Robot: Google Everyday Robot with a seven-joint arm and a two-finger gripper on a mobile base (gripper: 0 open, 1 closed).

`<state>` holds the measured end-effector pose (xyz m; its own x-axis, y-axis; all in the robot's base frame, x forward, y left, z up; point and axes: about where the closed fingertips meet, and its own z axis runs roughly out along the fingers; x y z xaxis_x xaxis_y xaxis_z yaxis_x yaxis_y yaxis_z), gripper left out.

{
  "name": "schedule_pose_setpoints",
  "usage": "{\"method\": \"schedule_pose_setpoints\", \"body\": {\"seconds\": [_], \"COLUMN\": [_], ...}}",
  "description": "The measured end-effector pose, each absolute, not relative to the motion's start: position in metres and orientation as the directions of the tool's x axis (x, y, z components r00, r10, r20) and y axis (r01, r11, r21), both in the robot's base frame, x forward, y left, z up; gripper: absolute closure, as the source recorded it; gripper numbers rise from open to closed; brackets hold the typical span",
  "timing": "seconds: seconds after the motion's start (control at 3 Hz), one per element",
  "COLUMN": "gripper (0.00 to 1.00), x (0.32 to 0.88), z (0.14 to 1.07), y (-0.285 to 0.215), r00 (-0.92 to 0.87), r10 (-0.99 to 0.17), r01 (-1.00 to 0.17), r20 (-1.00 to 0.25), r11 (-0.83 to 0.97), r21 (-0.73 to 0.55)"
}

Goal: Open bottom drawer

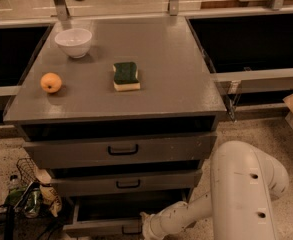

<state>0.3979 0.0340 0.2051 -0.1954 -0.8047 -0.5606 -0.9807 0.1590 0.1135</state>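
Note:
The bottom drawer point(101, 227) of the grey cabinet stands partly pulled out, its dark inside showing behind the low front. Its small black handle point(132, 231) sits at the picture's lower edge. My white arm point(246, 194) bends in from the lower right, and the forearm reaches left along the floor to the drawer front. The gripper point(145, 229) is at the end of it, right beside the handle and mostly cut off by the lower edge. It is open and does not hold the handle.
Above are the middle drawer point(128, 183) and the top drawer point(121, 150), both closed. On the cabinet top point(176, 59) lie a white bowl point(73, 42), an orange point(51, 82) and a green sponge point(125, 76). A wire basket with bottles point(28, 194) stands on the floor at the left.

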Motion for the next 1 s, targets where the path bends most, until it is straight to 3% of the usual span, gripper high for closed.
{"method": "schedule_pose_setpoints", "body": {"seconds": [1.0], "gripper": [0.00], "x": [0.385], "z": [0.174], "y": [0.047], "r00": [-0.220], "r10": [-0.810], "r01": [-0.972], "r20": [-0.543], "r11": [0.136], "r21": [0.192]}}
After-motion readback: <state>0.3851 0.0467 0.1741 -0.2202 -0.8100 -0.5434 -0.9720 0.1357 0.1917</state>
